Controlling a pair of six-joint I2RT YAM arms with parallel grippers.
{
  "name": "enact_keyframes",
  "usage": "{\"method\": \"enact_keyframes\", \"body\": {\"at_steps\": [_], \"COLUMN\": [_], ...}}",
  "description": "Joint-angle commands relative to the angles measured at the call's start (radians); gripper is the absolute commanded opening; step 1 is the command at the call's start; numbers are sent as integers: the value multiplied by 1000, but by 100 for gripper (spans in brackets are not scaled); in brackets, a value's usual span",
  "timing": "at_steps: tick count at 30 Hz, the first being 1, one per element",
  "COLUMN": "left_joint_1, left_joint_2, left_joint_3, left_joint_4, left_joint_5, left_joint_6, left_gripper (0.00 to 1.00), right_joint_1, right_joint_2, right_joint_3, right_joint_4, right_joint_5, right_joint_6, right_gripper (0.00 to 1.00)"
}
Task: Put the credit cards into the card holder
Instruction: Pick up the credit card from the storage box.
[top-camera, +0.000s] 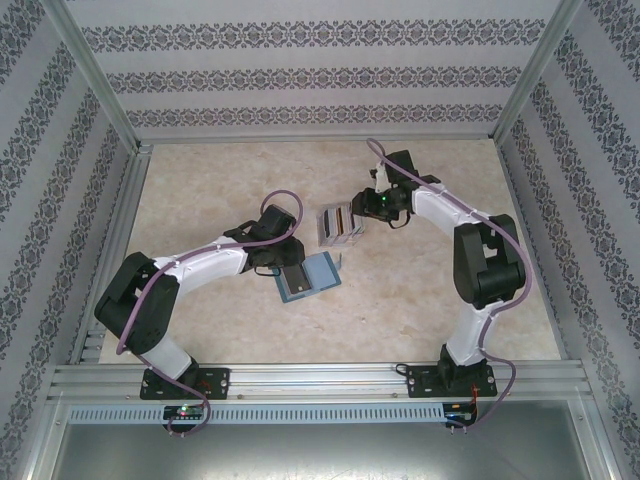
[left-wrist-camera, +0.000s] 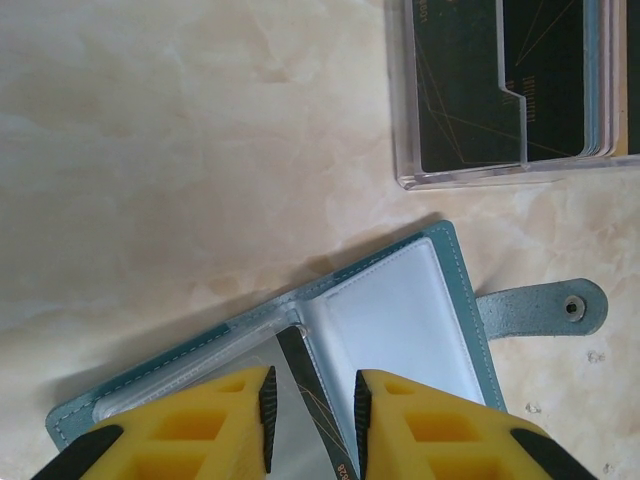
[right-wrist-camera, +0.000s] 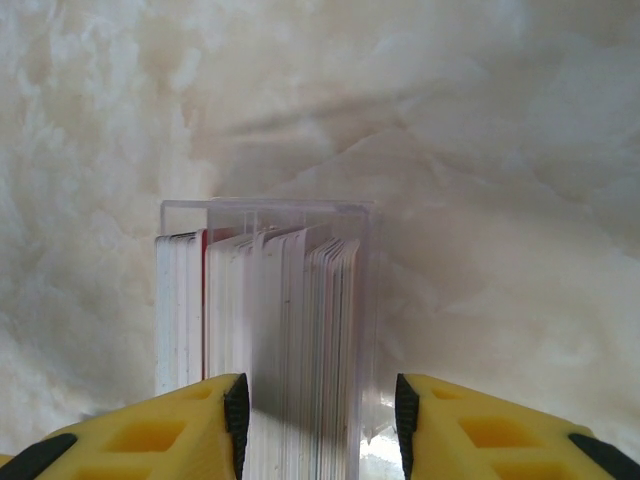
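Near middle of counter (top-camera: 200, 200), straddles dark card (left-wrist-camera: 300, 365) over card holder (left-wrist-camera: 400, 310) with left gripper (left-wrist-camera: 313, 412), racked credit cards (right-wrist-camera: 260, 300) with right gripper (right-wrist-camera: 320, 412); grips unclear.

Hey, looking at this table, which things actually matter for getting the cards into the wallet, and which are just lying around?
For the job: card holder, open on the table; dark card at its pocket; credit cards stacked in the clear box.
Just surroundings: marbled tabletop; patterned walls; metal frame.
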Motion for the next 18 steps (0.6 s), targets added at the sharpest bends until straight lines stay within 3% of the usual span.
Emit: {"method": "enact_keyframes", "body": {"at_steps": [1, 18], "left_joint_1": [11, 13], "left_joint_2": [9, 34], "left_joint_3": [-9, -27], "left_joint_4": [8, 39], "left_joint_5": [8, 26], "left_joint_6": [13, -4], "left_gripper": [30, 30], "right_joint_1": [22, 46], "right_joint_2": [19, -35], "right_joint_3": [43, 64], "right_joint_4": [-21, -42], "right_joint_5": [-27, -27], "right_joint_6": [-11, -13], "right_gripper": [46, 46]}}
